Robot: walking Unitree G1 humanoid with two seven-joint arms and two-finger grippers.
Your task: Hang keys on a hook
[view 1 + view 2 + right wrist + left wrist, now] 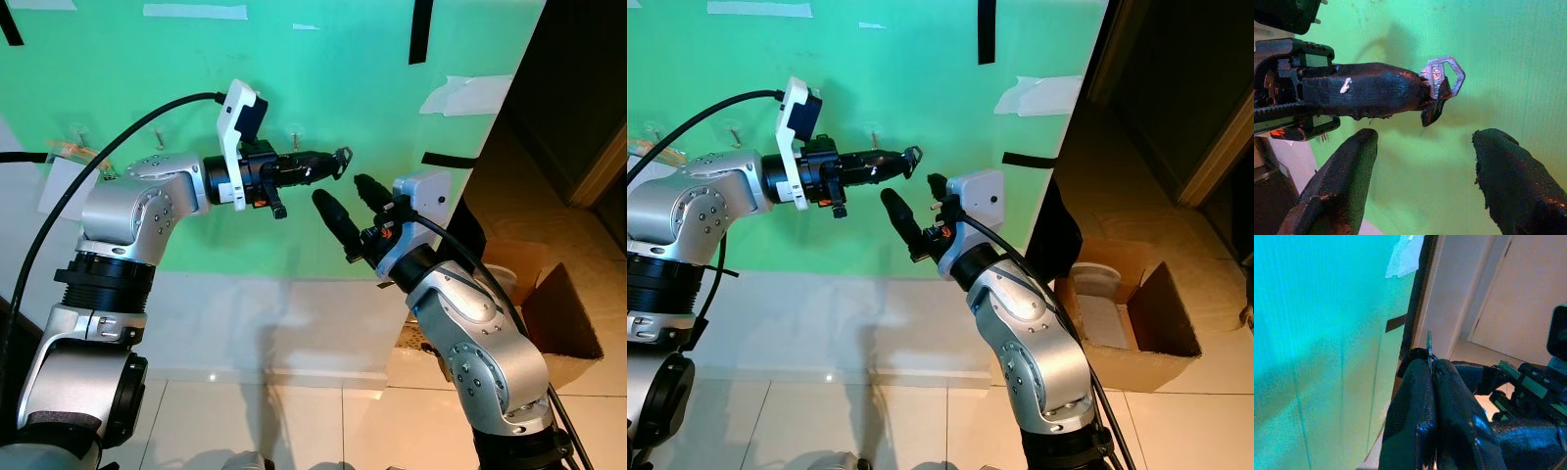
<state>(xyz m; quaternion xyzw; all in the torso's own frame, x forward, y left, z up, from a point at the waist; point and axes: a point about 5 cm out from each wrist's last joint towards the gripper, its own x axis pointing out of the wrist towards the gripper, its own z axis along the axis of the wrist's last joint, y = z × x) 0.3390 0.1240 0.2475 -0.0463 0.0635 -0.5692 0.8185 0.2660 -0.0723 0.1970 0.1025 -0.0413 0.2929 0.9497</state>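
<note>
My left gripper (333, 162) is shut on a small silver key (1444, 76), whose bow sticks out past the fingertips; the left wrist view catches the key (1429, 342) edge-on. The gripper is raised in front of the green wall (323, 78), a little right of a small clear hook (294, 132). My right gripper (340, 189) stands open just below and right of the key, its two fingers (1342, 181) spread on either side beneath it, touching nothing.
More clear hooks (157, 137) sit further left on the wall, one with something orange (69, 152) on it. Black and white tape strips (421, 29) mark the wall. An open cardboard box (554, 313) stands on the floor at the right by a dark doorway.
</note>
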